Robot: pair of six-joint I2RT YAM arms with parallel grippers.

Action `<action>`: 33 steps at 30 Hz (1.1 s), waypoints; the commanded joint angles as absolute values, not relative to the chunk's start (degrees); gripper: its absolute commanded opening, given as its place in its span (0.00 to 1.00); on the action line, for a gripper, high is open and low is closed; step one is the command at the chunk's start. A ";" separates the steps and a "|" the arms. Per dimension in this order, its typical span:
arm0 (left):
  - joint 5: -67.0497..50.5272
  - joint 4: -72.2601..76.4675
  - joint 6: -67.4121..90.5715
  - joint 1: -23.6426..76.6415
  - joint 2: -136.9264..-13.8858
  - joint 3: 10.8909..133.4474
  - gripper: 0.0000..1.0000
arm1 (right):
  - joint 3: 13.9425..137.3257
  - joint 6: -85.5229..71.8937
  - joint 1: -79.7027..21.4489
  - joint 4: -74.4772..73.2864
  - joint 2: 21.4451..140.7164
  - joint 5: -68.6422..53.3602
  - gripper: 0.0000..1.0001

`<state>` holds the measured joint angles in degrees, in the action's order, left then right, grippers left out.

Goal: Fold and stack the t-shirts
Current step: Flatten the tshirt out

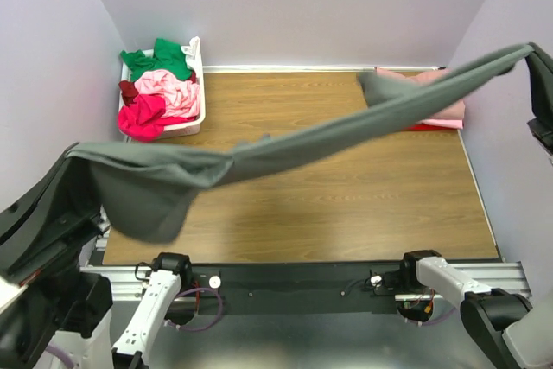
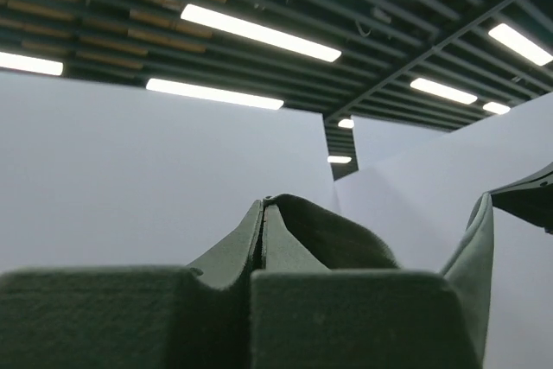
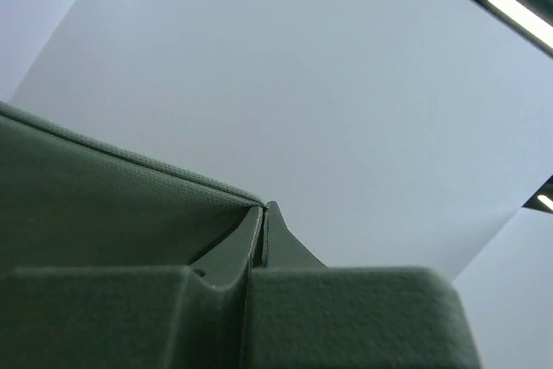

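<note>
Dark grey t-shirt [image 1: 328, 140]: soft matte knit, drawn out into a long sagging band in the air above the wooden table [image 1: 346, 205]. Its long axis runs diagonally from near left to far right, and the far-right end is the higher one. Near the left end the cloth hangs in a loose rounded pouch. Toward the right a short flap droops from the band.

Your left gripper [image 2: 263, 205] has its jaws pressed together on a fold of the grey shirt; the left wrist view shows cloth rising out of the seam between the fingers. Your right gripper [image 3: 263, 206] is clamped the same way on the other end, with fine-textured grey fabric spreading left from its tips.

Far left corner: white plastic basket [image 1: 200, 84], slatted wall. Inside is a crumpled heap with a green shirt [image 1: 160, 60] at the far end, a light pink shirt [image 1: 168, 85] in the middle, a maroon shirt [image 1: 128, 90] at the left edge and a magenta shirt [image 1: 143, 114] spilling over the near rim.

Far right edge of the table: a flat folded dusty rose shirt [image 1: 449, 110] lies on a red shirt [image 1: 432, 126], of which only a thin strip shows. The grey band crosses in front of this stack.
</note>
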<state>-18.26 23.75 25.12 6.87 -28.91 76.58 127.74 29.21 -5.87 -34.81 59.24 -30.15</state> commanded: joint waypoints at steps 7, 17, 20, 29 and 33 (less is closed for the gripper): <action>-16.45 21.44 24.00 6.94 -34.54 66.21 0.00 | 113.67 28.56 -5.19 -34.20 64.42 -28.12 0.01; -9.67 41.20 28.91 6.94 -58.46 32.79 0.00 | 73.63 35.59 -4.40 -14.54 77.15 -25.76 0.00; -10.72 42.19 28.05 6.94 -73.93 36.90 0.00 | 68.31 36.65 -4.13 -2.40 85.76 -22.42 0.00; -13.35 24.97 22.59 6.86 -100.52 58.61 0.00 | 77.16 33.66 -4.13 3.34 107.91 -16.88 0.00; -12.75 22.68 20.92 6.68 -102.57 61.43 0.00 | 78.75 32.17 -4.22 3.34 108.90 -17.05 0.00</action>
